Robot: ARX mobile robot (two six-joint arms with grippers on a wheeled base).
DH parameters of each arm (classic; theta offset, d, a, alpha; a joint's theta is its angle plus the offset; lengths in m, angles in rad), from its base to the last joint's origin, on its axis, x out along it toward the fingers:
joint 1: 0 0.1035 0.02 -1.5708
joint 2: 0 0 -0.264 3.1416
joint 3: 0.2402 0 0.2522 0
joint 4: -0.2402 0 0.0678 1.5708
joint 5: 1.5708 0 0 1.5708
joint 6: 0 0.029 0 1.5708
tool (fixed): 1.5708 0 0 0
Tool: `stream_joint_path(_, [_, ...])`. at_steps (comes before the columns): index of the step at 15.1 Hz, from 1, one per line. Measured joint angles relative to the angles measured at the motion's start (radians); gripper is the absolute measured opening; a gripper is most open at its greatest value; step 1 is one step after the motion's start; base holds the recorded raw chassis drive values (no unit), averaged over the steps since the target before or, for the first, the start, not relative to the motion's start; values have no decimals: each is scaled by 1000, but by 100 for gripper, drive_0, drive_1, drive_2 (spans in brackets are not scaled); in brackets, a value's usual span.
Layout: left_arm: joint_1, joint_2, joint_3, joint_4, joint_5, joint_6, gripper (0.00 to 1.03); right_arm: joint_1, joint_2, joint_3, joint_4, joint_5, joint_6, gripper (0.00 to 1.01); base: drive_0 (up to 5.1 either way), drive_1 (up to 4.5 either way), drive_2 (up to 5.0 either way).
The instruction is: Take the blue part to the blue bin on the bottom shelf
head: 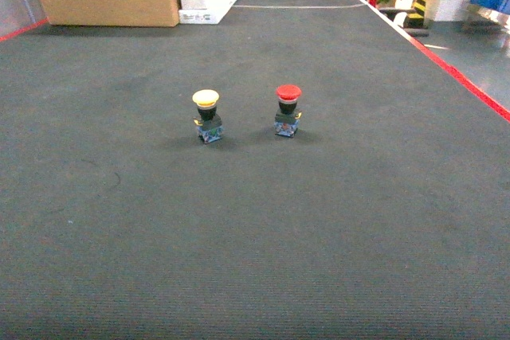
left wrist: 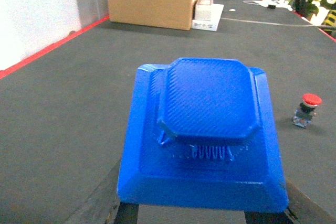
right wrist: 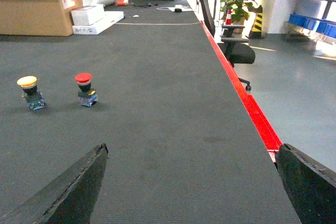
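left gripper (left wrist: 202, 216): fingers clamped on the blue part (left wrist: 205, 129) | right gripper (right wrist: 191, 182): fingers spread wide, nothing between them

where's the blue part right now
The blue part fills the middle of the left wrist view, right in front of that camera, with the red push button on the dark mat off to its right. It does not show in the head view.

Left gripper's fingers (left wrist: 126, 213) mostly hidden under blue part (left wrist: 207, 129), right fingers (right wrist: 68, 187) cropped by frame edge
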Motion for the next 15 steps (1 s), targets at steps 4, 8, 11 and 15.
stream_joint_path(4, [7,0,0,-5,-2,-16,44,0,0,0,0,0,0,98,0,0,0])
stream_joint_path(8, [7,0,0,-5,-2,-16,44,0,0,0,0,0,0,98,0,0,0])
stream_joint_path(11, [7,0,0,-5,-2,-16,44,0,0,0,0,0,0,98,0,0,0])
stream_joint_path(15, [7,3,0,-4,0,-16,44,0,0,0,2,0,0,98,-5,-269,260])
